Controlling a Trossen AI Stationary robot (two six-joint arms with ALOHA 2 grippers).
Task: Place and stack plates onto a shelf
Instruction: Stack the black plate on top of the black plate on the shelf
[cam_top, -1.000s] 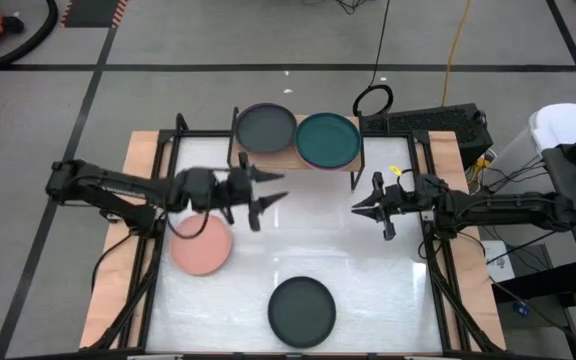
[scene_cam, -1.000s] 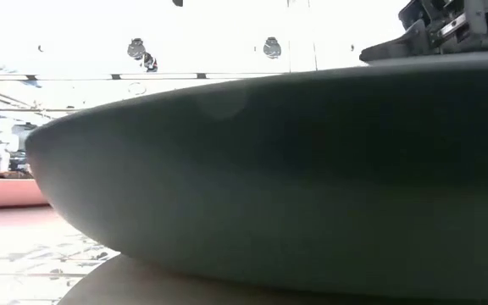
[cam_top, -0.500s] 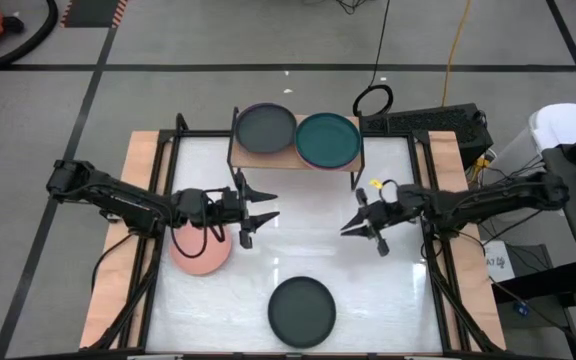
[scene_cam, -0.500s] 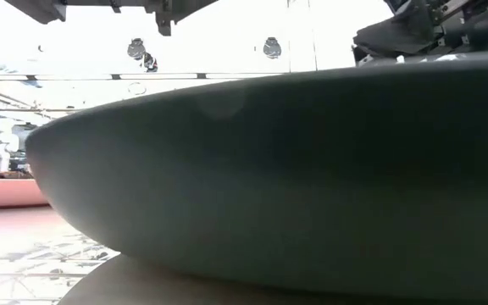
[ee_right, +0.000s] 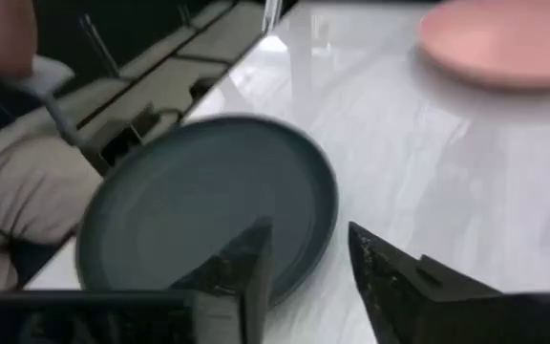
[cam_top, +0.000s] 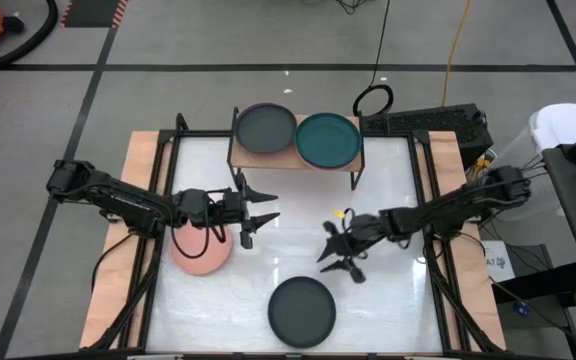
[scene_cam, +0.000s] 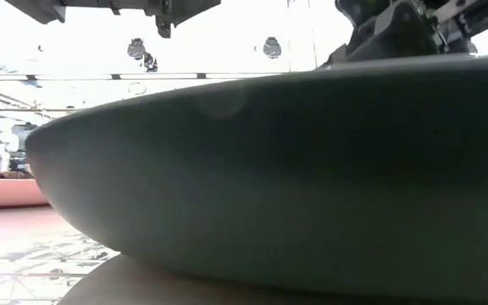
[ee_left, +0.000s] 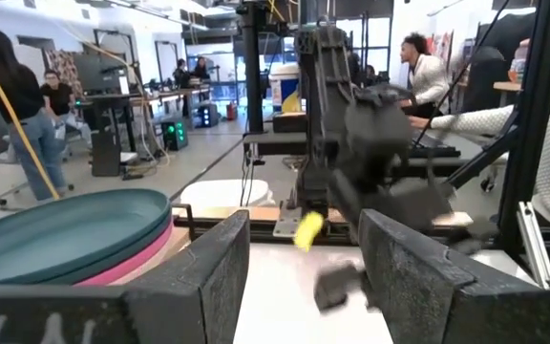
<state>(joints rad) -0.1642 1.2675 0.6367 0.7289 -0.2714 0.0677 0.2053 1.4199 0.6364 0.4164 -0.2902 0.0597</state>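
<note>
A charcoal plate (cam_top: 302, 311) lies flat near the table's near edge; it fills the low view (scene_cam: 295, 178) and shows in the right wrist view (ee_right: 199, 205). A salmon plate (cam_top: 200, 250) lies flat at the left. The shelf (cam_top: 296, 160) at the far side carries a charcoal plate over a purple one (cam_top: 265, 128) and a teal plate (cam_top: 327, 140), which the left wrist view shows lying on a pink one (ee_left: 65, 234). My left gripper (cam_top: 261, 216) hangs open beside the salmon plate. My right gripper (cam_top: 328, 250) (ee_right: 308, 263) is open well above the table, short of the near charcoal plate's far right rim.
The white table top (cam_top: 298, 215) has wooden side strips (cam_top: 118, 250) and black rails along both sides. Open surface lies between the shelf and the near plate. People stand and sit in the room beyond the table (ee_left: 17, 105).
My right gripper has swung toward the table's left and near edge, lowering toward the near charcoal plate, opening. My left gripper dropped lower beside the salmon plate, then held still. No plate has moved.
</note>
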